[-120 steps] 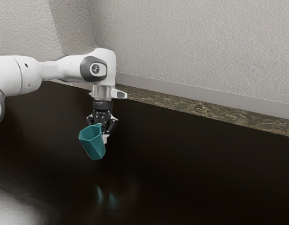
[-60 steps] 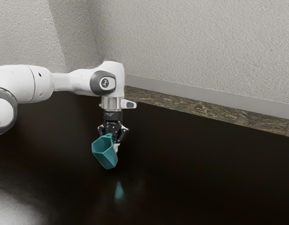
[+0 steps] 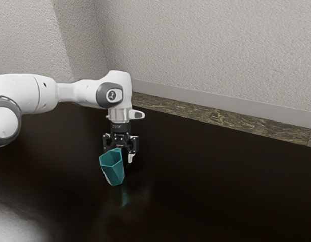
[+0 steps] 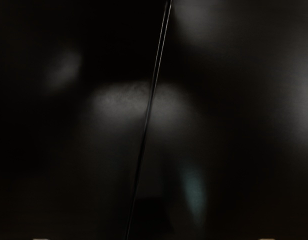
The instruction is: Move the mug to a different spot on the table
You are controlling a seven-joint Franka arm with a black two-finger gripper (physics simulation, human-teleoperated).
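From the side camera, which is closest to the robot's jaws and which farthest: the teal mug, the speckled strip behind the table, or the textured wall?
1. The teal mug: released from the jaws, just below them.
2. The speckled strip: beyond the far edge of the table.
3. The textured wall: rising behind the strip, farthest back.

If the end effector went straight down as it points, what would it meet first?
The dark table, or the teal mug released from the end effector; the mug is at the table, just below the open jaws, gap unclear.
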